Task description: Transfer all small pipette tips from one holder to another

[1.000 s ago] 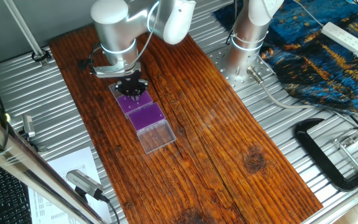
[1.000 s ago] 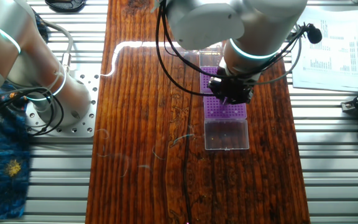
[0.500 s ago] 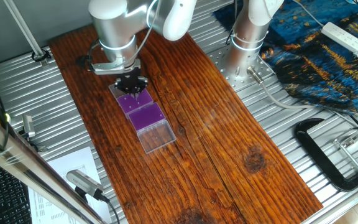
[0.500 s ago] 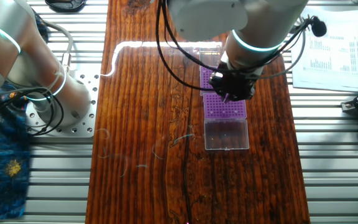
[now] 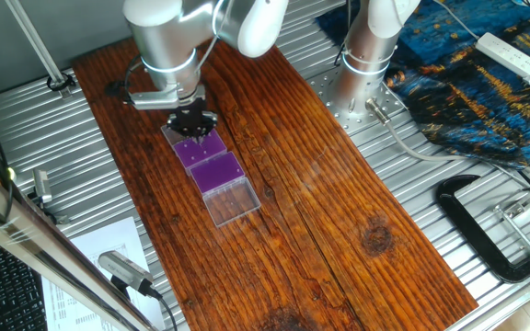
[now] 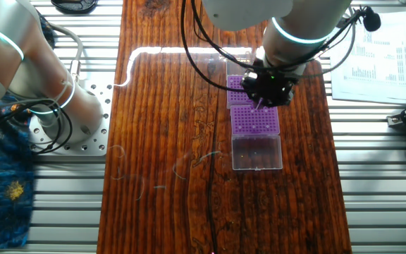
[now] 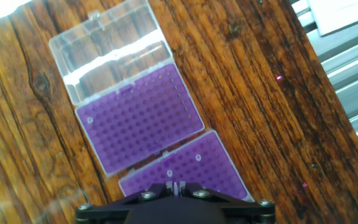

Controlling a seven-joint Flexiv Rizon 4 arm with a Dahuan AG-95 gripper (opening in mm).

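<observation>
Two purple holders lie end to end on the wooden board. One holder [image 7: 138, 118] [image 6: 255, 120] has an open clear lid [image 7: 107, 46] [image 5: 231, 202]. The other holder [image 7: 210, 165] [image 6: 237, 83] lies partly under my hand. Small white dots that look like small pipette tips [image 7: 197, 157] sit in the holder under my hand, and one dot [image 7: 89, 120] sits at a corner of the lidded holder. My gripper [image 7: 176, 186] [image 5: 194, 124] [image 6: 265, 97] hovers where the two holders meet. Its fingers are pressed together on a pale sliver, a small pipette tip.
The board lies on a ribbed metal table. The arm's base [image 5: 362, 64] stands to the right of the board, with a blue cloth [image 5: 467, 83] and a black clamp [image 5: 486, 230] beyond it. Printed paper [image 6: 372, 56] lies off the board's edge.
My gripper has lifted. Both holders stay where they were.
</observation>
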